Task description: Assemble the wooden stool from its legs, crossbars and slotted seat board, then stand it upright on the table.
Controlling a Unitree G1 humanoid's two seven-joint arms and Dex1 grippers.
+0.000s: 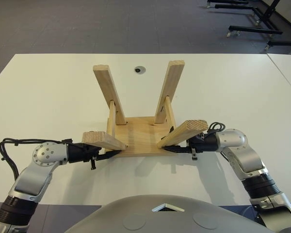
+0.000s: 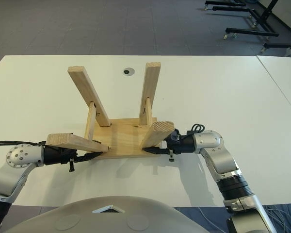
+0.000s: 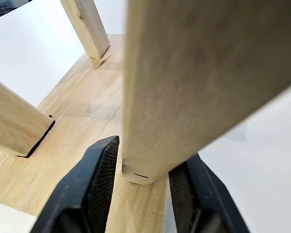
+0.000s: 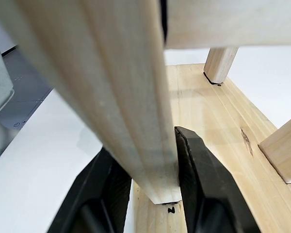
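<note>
Lying seat-down at frame centre on the desk (image 1: 48, 87), the stool (image 1: 138, 138) is gripped symmetrically: the left pincer (image 1: 114, 151) is pinched on its lower-left leg (image 1: 103, 140), the right pincer (image 1: 166, 147) on its lower-right leg (image 1: 183, 132), both legs' long axes slanting upward.

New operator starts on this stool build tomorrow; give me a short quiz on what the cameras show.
1. True or false: the seat board lies flat on the table with the legs pointing up.
2. How many legs stand in it? A two, B three, C four.
3. Fill in: the left pincer clamps the near left leg, the right pincer the near right leg, each at its ___ end.
Key: 1 true; 2 C; 3 lower.
</note>
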